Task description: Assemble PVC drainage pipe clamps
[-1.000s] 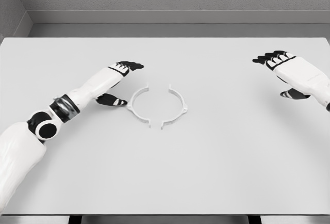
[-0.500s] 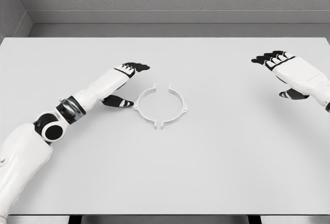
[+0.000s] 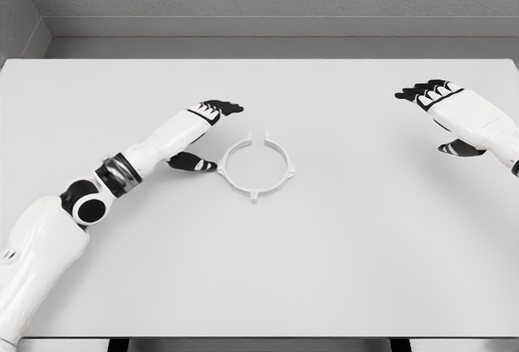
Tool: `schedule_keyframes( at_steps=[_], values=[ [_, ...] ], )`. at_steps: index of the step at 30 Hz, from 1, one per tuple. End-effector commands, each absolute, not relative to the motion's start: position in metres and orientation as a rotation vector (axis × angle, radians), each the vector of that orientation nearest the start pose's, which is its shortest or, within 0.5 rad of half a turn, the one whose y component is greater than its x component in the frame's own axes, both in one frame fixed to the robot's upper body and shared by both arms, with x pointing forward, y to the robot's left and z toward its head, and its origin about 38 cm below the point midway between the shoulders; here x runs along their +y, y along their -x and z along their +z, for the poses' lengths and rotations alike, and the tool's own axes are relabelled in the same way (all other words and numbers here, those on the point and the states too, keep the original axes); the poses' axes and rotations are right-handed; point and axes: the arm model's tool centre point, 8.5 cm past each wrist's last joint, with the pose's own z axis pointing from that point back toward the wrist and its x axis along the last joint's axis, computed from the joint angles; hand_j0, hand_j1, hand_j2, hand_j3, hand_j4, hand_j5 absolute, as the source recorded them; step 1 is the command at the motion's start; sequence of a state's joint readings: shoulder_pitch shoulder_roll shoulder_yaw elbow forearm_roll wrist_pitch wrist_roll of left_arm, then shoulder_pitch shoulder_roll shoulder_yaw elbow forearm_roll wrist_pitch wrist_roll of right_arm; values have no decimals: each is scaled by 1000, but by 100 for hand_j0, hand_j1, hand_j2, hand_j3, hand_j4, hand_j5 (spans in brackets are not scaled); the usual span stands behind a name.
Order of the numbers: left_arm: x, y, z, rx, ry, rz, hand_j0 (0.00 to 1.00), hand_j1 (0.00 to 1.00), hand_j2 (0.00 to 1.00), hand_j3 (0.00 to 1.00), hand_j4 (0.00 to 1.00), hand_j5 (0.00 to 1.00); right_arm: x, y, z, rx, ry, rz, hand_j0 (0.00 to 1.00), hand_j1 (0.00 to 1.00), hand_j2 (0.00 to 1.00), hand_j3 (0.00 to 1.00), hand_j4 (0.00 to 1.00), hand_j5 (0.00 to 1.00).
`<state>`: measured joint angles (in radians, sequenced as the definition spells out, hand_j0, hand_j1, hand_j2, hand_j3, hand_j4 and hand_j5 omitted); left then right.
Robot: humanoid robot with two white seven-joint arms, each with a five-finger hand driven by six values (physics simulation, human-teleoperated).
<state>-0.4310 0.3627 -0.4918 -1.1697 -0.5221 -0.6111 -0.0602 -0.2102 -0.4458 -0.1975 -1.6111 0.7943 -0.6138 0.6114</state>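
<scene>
Pushed rightward by the open-fingered left hand at its 9 o'clock, the two clamp halves now meet mid-counter as a ring — seemingly joined, pending any final seating.

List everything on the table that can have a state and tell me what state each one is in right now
Left clamp half: flat on the table, closed against its mate at the near tabs, small gap at the far tabs.
Right clamp half: flat on the table, paired into a near-complete ring.
Left hand: open, thumb at the ring's left edge, holding nothing.
Right hand: open, off to the right, away from the ring.
</scene>
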Motion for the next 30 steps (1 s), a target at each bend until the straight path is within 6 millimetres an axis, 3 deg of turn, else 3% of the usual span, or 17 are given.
schedule_keyframes(
  at_steps=[1,18,25,26,28,30],
  values=[
    [201,-438,99,-1856,-244,-1424,100,100,100,100,100,100,-359,-393,198,-1435,797,1675,100,100,100,100,100,100],
    [192,-437,99,-1871,-230,-1417,100,100,100,100,100,100,-358,-394,198,-1436,796,1679,100,100,100,100,100,100],
    [204,-444,104,-1866,-259,-1404,100,100,100,100,100,100,-358,-394,198,-1435,795,1678,100,100,100,100,100,100],
    [213,-446,109,-1865,-284,-1392,100,100,100,100,100,100,-358,-394,198,-1435,795,1678,100,100,100,100,100,100],
    [254,-452,121,-1815,-382,-1437,100,100,100,100,100,100,-358,-394,198,-1436,796,1678,100,100,100,100,100,100],
    [308,-459,149,-1773,-520,-1451,100,100,100,100,100,100,-358,-394,198,-1436,796,1678,100,100,100,100,100,100]
  ],
)
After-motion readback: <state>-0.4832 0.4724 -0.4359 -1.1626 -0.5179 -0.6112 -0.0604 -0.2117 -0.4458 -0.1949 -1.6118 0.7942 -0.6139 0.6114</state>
